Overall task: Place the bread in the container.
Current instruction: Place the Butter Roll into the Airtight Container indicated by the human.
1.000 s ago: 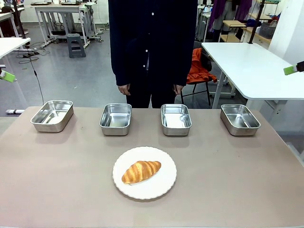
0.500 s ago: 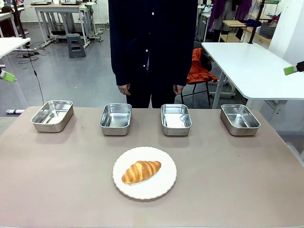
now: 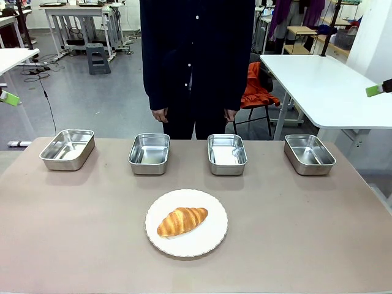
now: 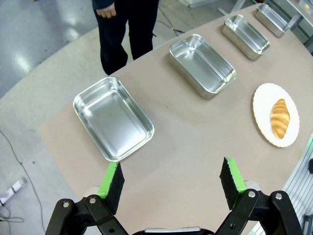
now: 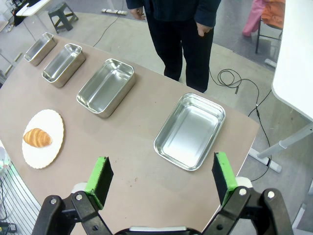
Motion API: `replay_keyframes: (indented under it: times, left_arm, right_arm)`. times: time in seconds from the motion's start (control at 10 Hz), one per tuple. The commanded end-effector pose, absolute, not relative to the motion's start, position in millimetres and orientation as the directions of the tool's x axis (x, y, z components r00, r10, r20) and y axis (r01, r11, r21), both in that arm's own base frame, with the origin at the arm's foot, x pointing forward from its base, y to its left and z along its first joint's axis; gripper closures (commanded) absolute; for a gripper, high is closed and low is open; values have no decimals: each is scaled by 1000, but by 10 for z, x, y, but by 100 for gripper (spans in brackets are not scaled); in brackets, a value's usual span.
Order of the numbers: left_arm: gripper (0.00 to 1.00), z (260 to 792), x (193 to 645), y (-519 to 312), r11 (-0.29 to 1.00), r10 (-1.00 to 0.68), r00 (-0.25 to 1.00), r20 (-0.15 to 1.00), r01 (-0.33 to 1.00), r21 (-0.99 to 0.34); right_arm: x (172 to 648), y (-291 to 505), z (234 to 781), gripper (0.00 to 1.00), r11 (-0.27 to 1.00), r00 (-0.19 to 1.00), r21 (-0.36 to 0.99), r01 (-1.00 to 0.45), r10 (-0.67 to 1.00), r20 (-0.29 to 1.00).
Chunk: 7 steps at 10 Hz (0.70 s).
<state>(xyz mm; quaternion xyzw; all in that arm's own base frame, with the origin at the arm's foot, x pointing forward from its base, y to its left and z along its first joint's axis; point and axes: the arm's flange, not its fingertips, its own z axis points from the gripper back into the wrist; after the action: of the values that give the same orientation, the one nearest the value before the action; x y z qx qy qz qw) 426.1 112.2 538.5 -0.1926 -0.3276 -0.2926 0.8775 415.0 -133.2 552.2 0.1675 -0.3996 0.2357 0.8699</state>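
**Bread (image 3: 182, 221) sits well apart from both end effectors**

It lies on the white plate (image 3: 211, 242), mid-desk (image 3: 73, 233). The left end effector (image 4: 170, 172) and right end effector (image 5: 161, 169) hang at opposite ends, jaws spread wide, holding nothing. 4 steel pans (image 3: 148, 166) line the far edge.

A golden-brown croissant (image 3: 182, 221) with a ridged crust is laid slantwise in the middle of a round white plate (image 3: 211, 240). Beyond it, four shiny rectangular steel pans, all empty and upright, are spaced apart in a row: the left pan (image 3: 67, 149), second pan (image 3: 149, 153), third pan (image 3: 226, 154) and right pan (image 3: 309, 154). Which pan is meant cannot be told.
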Motion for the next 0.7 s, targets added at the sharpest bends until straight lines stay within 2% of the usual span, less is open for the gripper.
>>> replay_keyframes:
  times: [0.0, 0.6]
  left_arm:
    - [0, 5400, 4261, 1117, 757, -381, 611, 693, 637, -145]
    - [0, 5400, 4261, 1117, 757, -381, 611, 693, 637, -145]
  right_arm:
    - [4162, -1328, 5519, 0, 828, 562, 114, -549, 265, 784]
    - [4162, -1328, 5519, 0, 828, 562, 114, -549, 265, 784]
